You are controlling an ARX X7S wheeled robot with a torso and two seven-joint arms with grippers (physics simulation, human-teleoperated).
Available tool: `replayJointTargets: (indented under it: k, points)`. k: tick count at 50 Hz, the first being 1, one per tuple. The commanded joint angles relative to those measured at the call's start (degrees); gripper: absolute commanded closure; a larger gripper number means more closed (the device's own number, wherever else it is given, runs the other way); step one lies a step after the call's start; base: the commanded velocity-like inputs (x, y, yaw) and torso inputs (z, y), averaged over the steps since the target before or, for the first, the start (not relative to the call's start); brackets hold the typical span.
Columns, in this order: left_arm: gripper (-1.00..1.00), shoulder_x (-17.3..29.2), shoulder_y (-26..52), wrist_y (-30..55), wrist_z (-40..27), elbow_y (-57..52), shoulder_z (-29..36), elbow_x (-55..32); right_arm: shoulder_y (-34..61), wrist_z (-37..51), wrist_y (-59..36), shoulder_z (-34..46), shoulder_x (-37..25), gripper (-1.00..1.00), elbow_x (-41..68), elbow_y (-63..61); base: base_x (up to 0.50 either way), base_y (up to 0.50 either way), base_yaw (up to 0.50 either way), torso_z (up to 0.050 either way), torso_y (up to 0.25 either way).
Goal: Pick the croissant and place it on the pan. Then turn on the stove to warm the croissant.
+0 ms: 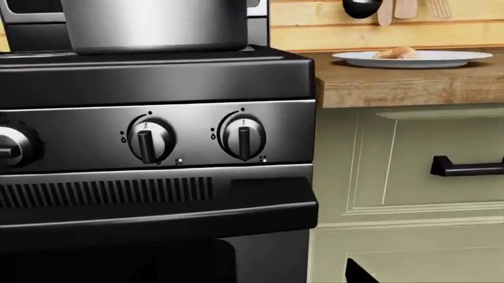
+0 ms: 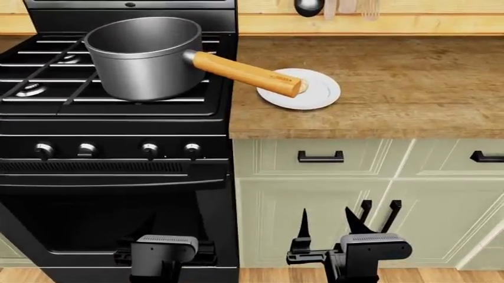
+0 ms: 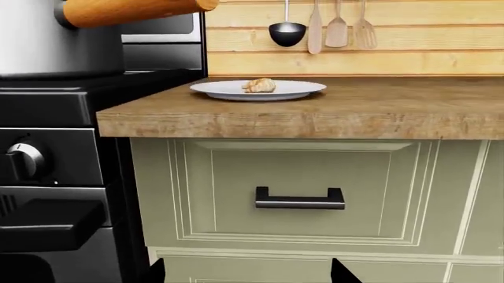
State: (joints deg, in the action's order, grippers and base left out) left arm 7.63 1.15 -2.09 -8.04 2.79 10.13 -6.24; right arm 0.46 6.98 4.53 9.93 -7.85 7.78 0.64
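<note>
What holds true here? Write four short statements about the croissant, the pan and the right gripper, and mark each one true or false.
1. The croissant lies on the white plate. True.
2. The pan stands on the wooden countertop. False: it stands on the grates of the stove.
3. In the head view, the pan's wooden handle reaches out over the plate. True.
4. The right gripper is shut on the croissant. False: it is open and holds nothing, low down in front of the cabinet doors, far from the plate.
</note>
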Motion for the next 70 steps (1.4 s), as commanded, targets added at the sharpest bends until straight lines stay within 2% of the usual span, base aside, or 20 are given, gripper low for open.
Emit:
replayJointTargets:
  k: [1,11,14,18,20,23,28,33,34,35,38,41,43,53,55,59,65,70]
  points:
    - [-1.00,0.5,0.0,-0.2,-0.6,0.1,0.7,0.0,0.1,0.5,0.4,0.5,-0.4,-1.00,0.3,0.4,0.00,0.00,0.00,0.050,0.000]
    - [-1.00,0.9,0.1,0.6,-1.1,-0.3,1.2,-0.2,0.2,1.0,0.3,0.7,-0.7,-1.00,0.9,0.1,0.00,0.00,0.00,0.050,0.000]
    - [-1.00,1.1,0.1,3.3,-1.4,-2.3,1.2,-0.9,0.2,1.5,-0.5,0.9,-1.0,-1.00,0.4,-1.0,0.00,0.00,0.00,0.050,0.000]
    - [-1.00,1.9,0.1,9.4,-2.4,-7.8,1.8,-0.4,0.0,2.1,-4.8,0.5,-1.8,-1.00,2.1,-7.0,0.00,0.00,0.00,0.025,0.000]
    - [-1.00,2.5,0.1,13.6,-2.8,-13.1,1.0,-1.6,-0.2,2.3,-10.8,-1.1,-2.4,-1.00,7.1,-14.6,0.00,0.00,0.00,0.000,0.000]
    - [-1.00,4.1,0.0,20.0,-3.0,-20.6,0.4,-3.1,0.5,4.0,-18.4,-0.8,-4.9,-1.00,7.4,-23.3,0.00,0.00,0.00,0.000,0.000]
    - [-1.00,6.1,0.4,29.7,-4.3,-30.6,-1.6,-5.5,1.9,5.1,-26.6,-0.9,-7.7,-1.00,8.8,-31.3,0.00,0.00,0.00,0.000,0.000]
    - [-1.00,8.4,3.2,41.5,-2.5,-40.8,-3.8,-12.8,3.3,5.6,-33.1,-1.5,-9.6,-1.00,11.1,-35.6,0.00,0.00,0.00,0.000,0.000]
    - [-1.00,8.9,3.6,41.7,-2.3,-41.6,-3.4,-12.6,3.5,5.9,-34.4,-2.3,-9.5,-1.00,12.3,-36.4,0.00,0.00,0.00,0.000,0.000]
    - [-1.00,9.2,5.7,46.4,-2.3,-43.1,-4.7,-15.3,4.8,7.1,-38.0,-1.7,-10.9,-1.00,11.3,-38.9,0.00,0.00,0.00,0.000,0.000]
    - [-1.00,10.3,8.4,50.0,-1.9,-46.3,-5.8,-17.5,6.1,7.0,-42.4,-4.3,-10.7,-1.00,16.2,-41.1,0.00,0.00,0.00,0.000,0.000]
    - [-1.00,10.3,15.3,60.6,-1.9,-51.1,-10.9,-25.7,8.1,7.9,-47.7,-5.7,-12.0,-1.00,18.4,-42.9,0.00,0.00,0.00,0.000,0.000]
    - [-1.00,10.8,18.2,62.9,-2.1,-52.4,-11.9,-27.2,9.1,8.1,-50.1,-5.9,-12.7,-1.00,19.4,-43.9,0.00,0.00,0.00,0.000,0.000]
    - [-1.00,7.0,38.3,84.6,-6.1,-54.5,-27.1,-46.9,16.8,8.9,-63.6,-12.5,-13.6,-1.00,30.8,-46.1,0.00,0.00,0.00,0.000,0.000]
    - [-1.00,6.9,36.5,82.4,-5.6,-54.3,-26.5,-45.9,18.3,9.1,-66.5,-13.0,-14.1,-1.00,32.8,-46.4,0.00,0.00,0.00,0.000,0.000]
    - [-1.00,6.2,42.5,88.0,-7.7,-52.3,-31.6,-51.0,21.0,9.9,-70.9,-15.7,-14.0,-1.00,37.1,-47.4,0.00,0.00,0.00,0.000,0.000]
    - [-1.00,6.9,45.0,89.6,-9.3,-50.5,-33.4,-53.0,26.4,12.8,-78.7,-21.1,-12.6,-1.00,45.2,-47.8,0.00,0.00,0.00,0.000,0.000]
    - [-1.00,7.5,46.2,90.5,-10.8,-48.5,-34.4,-55.0,27.4,14.3,-82.2,-21.4,-13.2,-1.00,47.2,-47.5,0.00,0.00,0.00,0.000,0.000]
